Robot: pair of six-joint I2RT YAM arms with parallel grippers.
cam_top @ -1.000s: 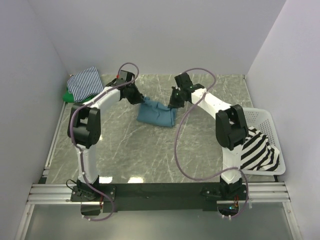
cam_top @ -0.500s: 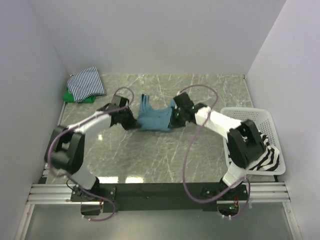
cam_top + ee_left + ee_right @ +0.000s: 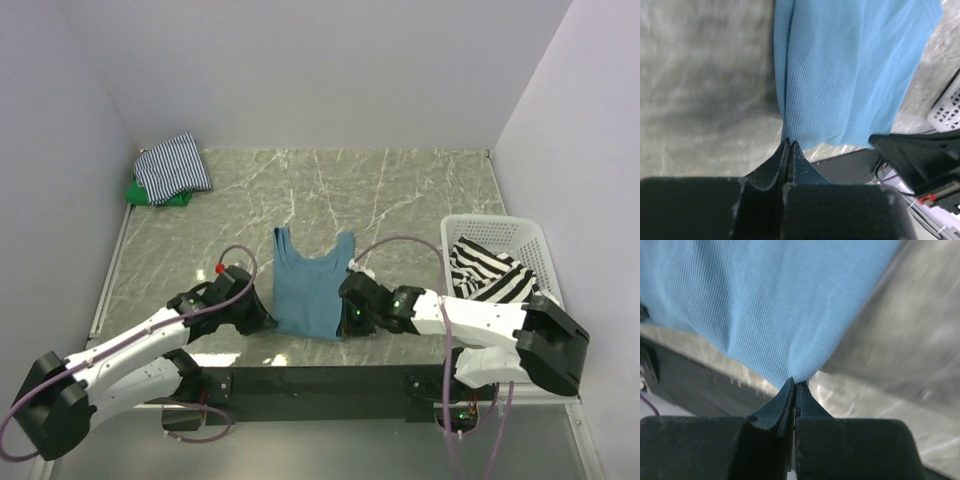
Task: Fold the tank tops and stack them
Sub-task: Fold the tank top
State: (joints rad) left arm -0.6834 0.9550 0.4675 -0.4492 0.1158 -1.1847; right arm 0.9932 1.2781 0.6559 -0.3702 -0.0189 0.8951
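Teal top (image 3: 308, 290) lies spread flat on the table (image 3: 400, 200) at its near edge, straps pointing away, not folded yet. Left gripper (image 3: 788, 145) and right gripper (image 3: 794, 385) are each pinched closed on a hem corner. Bold-striped top (image 3: 490, 275) sits crumpled in the basket (image 3: 540, 250). Far-left corner: thin-striped top (image 3: 172, 165) stacked on green top (image 3: 150, 193). Looks like two done, two left.
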